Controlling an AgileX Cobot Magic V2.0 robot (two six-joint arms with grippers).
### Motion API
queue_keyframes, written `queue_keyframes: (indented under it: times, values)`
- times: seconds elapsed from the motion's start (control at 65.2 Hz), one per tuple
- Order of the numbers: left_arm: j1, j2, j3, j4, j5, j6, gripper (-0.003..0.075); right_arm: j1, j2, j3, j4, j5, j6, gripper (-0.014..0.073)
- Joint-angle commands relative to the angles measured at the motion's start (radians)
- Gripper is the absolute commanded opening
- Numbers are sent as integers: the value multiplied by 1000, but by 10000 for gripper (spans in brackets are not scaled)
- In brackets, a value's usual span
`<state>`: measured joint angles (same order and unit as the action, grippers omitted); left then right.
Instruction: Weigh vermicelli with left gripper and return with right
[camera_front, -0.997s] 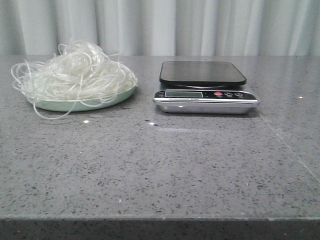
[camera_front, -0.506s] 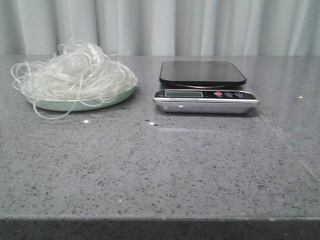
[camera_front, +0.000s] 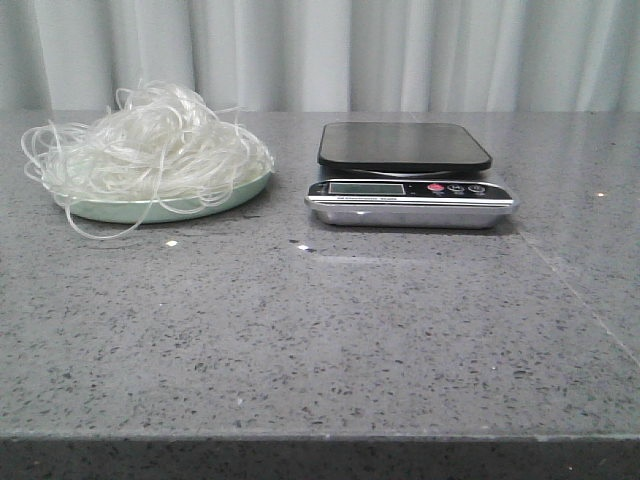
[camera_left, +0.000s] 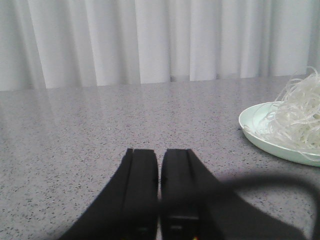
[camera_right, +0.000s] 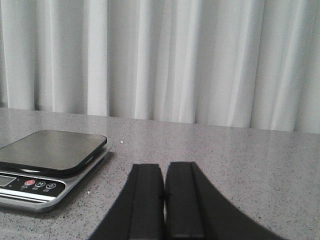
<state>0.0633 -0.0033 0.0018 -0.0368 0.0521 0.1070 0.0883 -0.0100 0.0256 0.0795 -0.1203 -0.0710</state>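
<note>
Whitish vermicelli (camera_front: 150, 150), one heap on one plate (camera_front: 225, 197), no clear long axis; one scale (camera_front: 408, 175) at 3 o'clock. Left gripper (camera_left: 159, 170), right gripper (camera_right: 164, 185): fingers together.

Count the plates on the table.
1. The green plate sits at the table's left, under the noodles, left of the scale. None seem hidden.

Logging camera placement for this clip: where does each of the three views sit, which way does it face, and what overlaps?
Front view: looks forward over the table at the vermicelli on its plate and the scale; no arm shows.
Left wrist view: low, facing the curtain; left gripper shut, plate edge shared with the front view.
Right wrist view: low, facing the curtain; right gripper shut, scale shared with the front view.
</note>
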Motion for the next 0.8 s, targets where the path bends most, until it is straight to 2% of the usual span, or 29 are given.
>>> queue_keyframes:
  times: [0.0,0.169,0.782]
  values:
    - [2,-22,9,-7,-79,-2,145,-7,-16,-6,-7,-57,-7,179]
    - [2,-22,9,-7,-79,-2,145,-25,-16,-6,-7,-26,35,179]
    - [2,-22,9,-7,-79,-2,145,-25,-17,-6,-8,-28,35,179]
